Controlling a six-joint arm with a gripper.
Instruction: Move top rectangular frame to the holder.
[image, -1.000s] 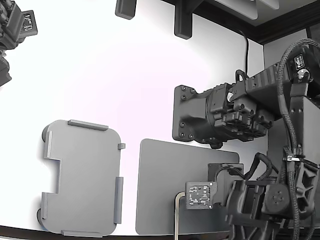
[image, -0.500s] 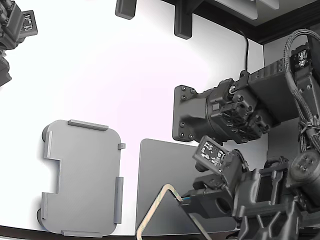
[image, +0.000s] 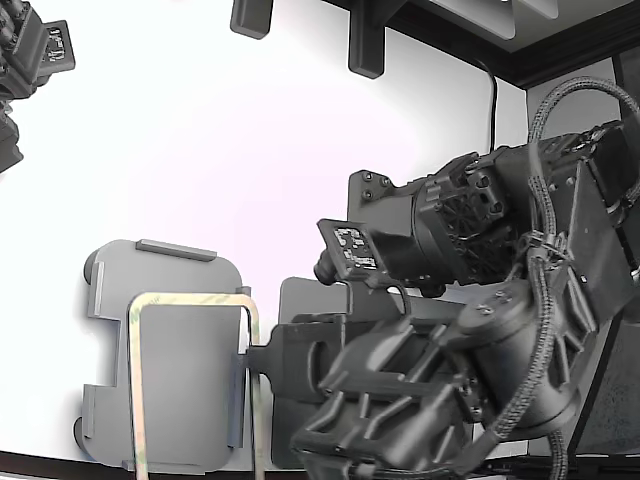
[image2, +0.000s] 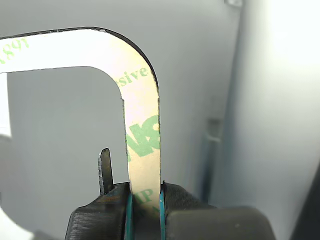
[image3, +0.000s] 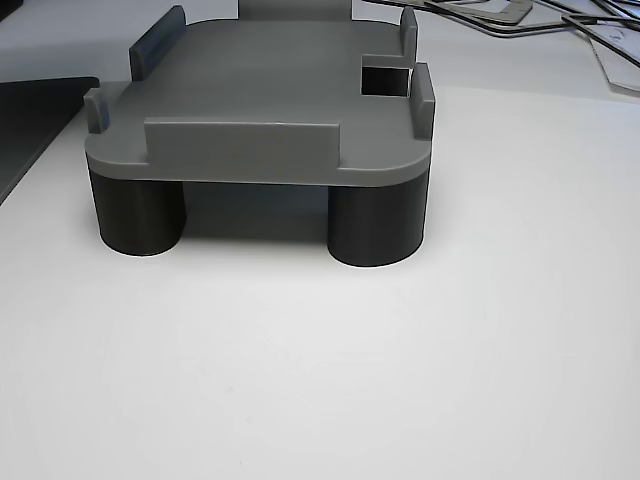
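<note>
Hanging in the lower left of the exterior view, the top rectangular frame (image: 190, 375) sits above the holder (image: 115, 300), gripped by one long side so that its hollow centre lines up roughly with the plate beneath. That edge-on grip appears chosen to keep the thin strip flat and the opening clear, so the raised tabs (image: 176, 250) can receive its outline. Whether the frame touches the plate or floats just over it cannot be told from these views; its lower end runs out of the picture.

In the wrist view the gripper (image2: 145, 202) is clenched on the frame (image2: 142, 125), its jaws pinching the strip from both sides just below a rounded corner. The strip is pale beige with green printed lettering and a dark thin edge, flat and glossy, with the light grey plate visible through its centre.

The other view shows the holder (image3: 260, 110) from the side: a light grey slab standing on dark round feet (image3: 378, 225), with upright tabs along its rim and a square cut-out near the upper right. The frame does not show there.

Behind the arm in the exterior view, a darker flat mat (image: 300, 300) lies just beside the holder on the white table (image: 200, 130), mostly hidden by the robot's body.

My judgement: the placing step is near, not yet done.
</note>
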